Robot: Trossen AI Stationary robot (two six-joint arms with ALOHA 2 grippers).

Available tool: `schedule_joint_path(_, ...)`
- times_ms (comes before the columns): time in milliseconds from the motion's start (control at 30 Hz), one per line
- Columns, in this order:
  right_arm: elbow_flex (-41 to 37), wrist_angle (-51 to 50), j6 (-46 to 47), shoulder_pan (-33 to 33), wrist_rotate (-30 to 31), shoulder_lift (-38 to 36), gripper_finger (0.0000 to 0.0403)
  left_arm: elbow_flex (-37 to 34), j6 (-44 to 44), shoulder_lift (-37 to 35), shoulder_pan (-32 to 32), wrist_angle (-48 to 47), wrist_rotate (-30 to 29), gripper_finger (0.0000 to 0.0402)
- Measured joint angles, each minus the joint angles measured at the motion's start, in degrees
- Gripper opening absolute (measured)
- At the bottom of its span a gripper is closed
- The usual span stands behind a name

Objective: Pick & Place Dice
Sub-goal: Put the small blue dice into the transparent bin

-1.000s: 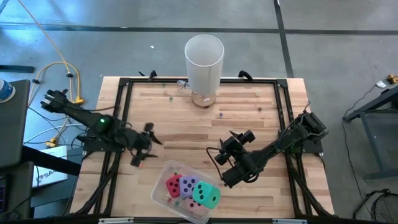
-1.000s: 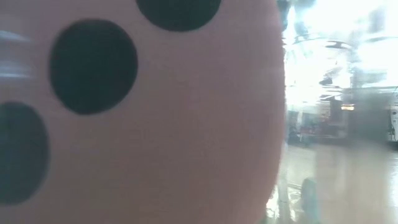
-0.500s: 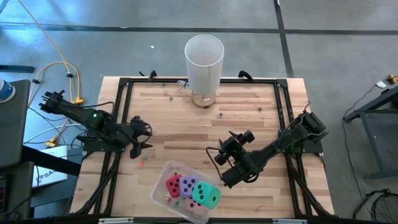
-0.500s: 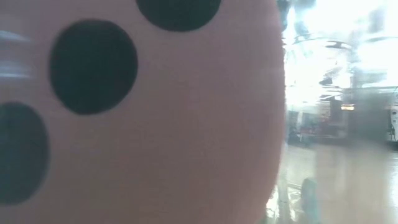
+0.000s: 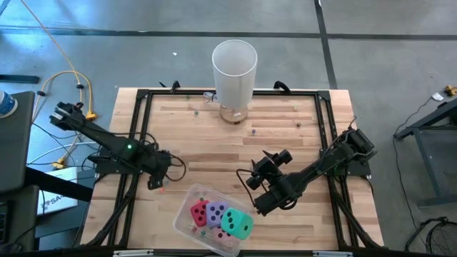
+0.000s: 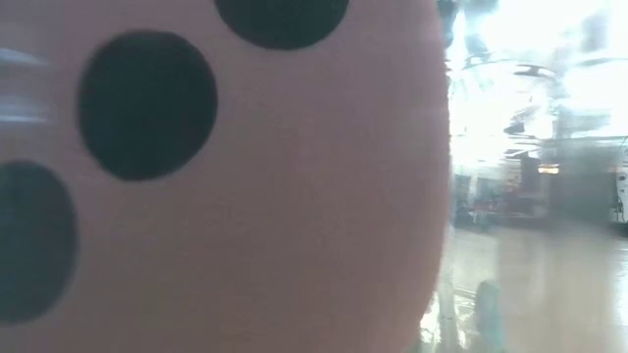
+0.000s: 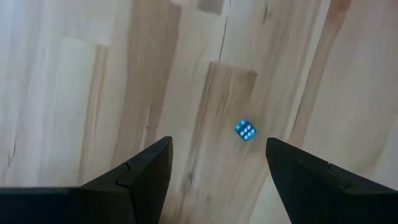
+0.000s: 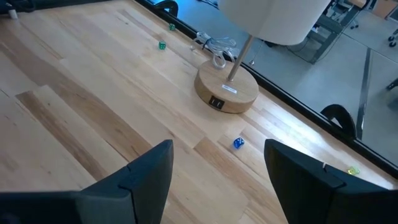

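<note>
Four foam dice sit together in a clear plastic tub (image 5: 184, 207) near the table's near edge: red (image 5: 198, 210), purple (image 5: 216, 212), teal-green (image 5: 238, 223) and pink (image 5: 220, 234). The pink die (image 6: 245, 216) fills the low view with its dark pips. My left gripper (image 5: 158, 173) is open over bare wood to the left of the tub; its wrist view shows the fingers (image 7: 217, 146) pointing down, with a tiny blue bead die (image 7: 245, 130) between them. My right gripper (image 5: 257, 191) is open just right of the tub, and touches nothing (image 8: 217, 149).
A white-shaded lamp (image 5: 234, 68) on a round wooden base (image 8: 227, 93) stands at the far edge. Tiny bead dice lie scattered on the wood: blue (image 8: 238, 143), green (image 8: 161, 45), red (image 5: 163, 189). A black frame (image 5: 143, 100) rims the table.
My left gripper has swung about over the table's left part, first toward the far edge and then back, and has turned from lying with its fingers spread flat to pointing down at the wood. The right arm and the dice in the tub have kept still.
</note>
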Motion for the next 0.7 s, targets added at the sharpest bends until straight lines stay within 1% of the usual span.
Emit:
schedule_joint_path(100,0.0,0.2,-1.4,0.0,0.1,0.0,0.0243,0.0,1.7,3.2,-1.5,0.2,0.1,0.025)
schedule_joint_path(267,0.0,0.8,-1.5,0.0,0.1,0.0,0.0243,0.0,7.3,8.9,-3.3,2.1,2.3,0.025)
schedule_joint_path(533,0.0,3.2,-4.1,0.0,0.1,0.0,0.0243,0.0,7.1,15.8,-3.7,8.3,2.4,0.025)
schedule_joint_path(700,0.0,4.2,-4.4,0.0,0.1,0.0,0.0243,0.0,6.2,18.2,-3.7,9.0,4.2,0.025)
